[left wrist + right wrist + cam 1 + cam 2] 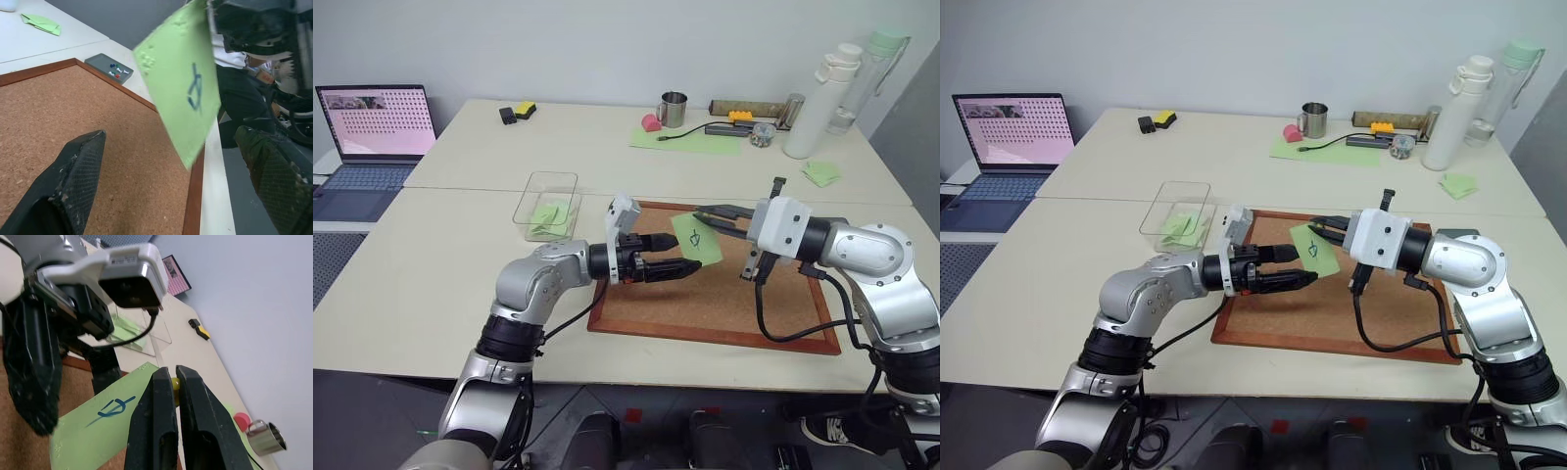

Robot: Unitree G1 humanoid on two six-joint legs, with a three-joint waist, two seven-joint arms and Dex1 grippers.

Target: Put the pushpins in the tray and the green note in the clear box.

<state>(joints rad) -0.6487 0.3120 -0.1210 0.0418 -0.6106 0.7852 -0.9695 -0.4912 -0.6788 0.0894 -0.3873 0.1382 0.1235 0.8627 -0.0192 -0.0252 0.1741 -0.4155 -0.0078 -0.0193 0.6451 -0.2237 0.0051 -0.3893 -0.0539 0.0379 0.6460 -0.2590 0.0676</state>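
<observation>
The right gripper [698, 211] is clamped on the green note [696, 238] above the corkboard [724, 304]; the left gripper [677, 255] stands spread wide beside it.

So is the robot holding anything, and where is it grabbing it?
Yes. The right gripper is shut on the green note, pinching it at one edge above the corkboard. The left gripper is open beside the note, holding nothing.

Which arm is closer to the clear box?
Left. Its open tool hangs over the corkboard beside the clear box; the right tool, gripping the green note, is farther off.
</observation>
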